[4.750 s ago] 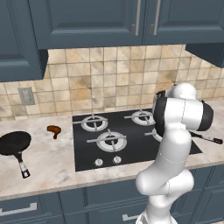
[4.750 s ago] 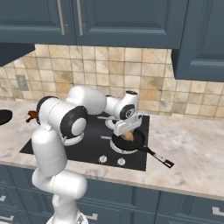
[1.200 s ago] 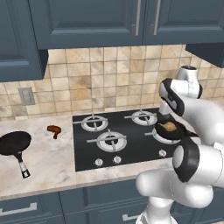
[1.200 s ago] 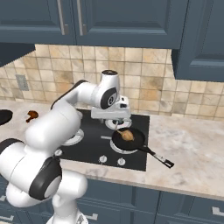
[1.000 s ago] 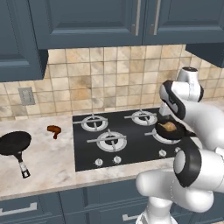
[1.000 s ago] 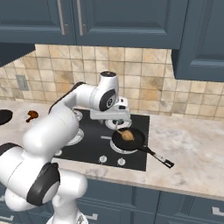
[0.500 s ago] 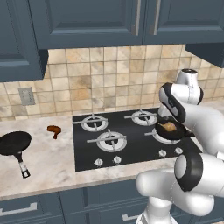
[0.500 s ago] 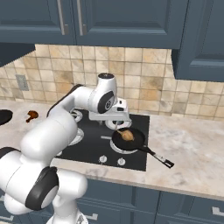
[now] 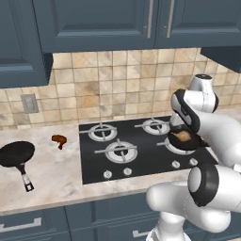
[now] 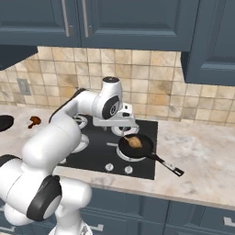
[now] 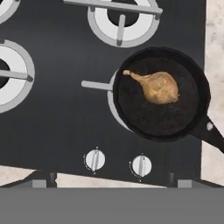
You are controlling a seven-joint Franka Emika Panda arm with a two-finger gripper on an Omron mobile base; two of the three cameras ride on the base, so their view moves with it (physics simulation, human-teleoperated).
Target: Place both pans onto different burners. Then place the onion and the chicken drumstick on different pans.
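- Left base view: the onion lies in a pan on the front right burner, just below the gripper, whose jaws are hidden here. Far to the gripper's left, the second pan sits on the counter, handle toward the front edge; the chicken drumstick lies between it and the cooktop.
- Right base view: the gripper hangs over the pan's back rim; the pan handle runs front-right.
- Hand view: jaws spread wide, holding nothing. The onion lies ahead, long axis across the frame, stem tip pointing left.
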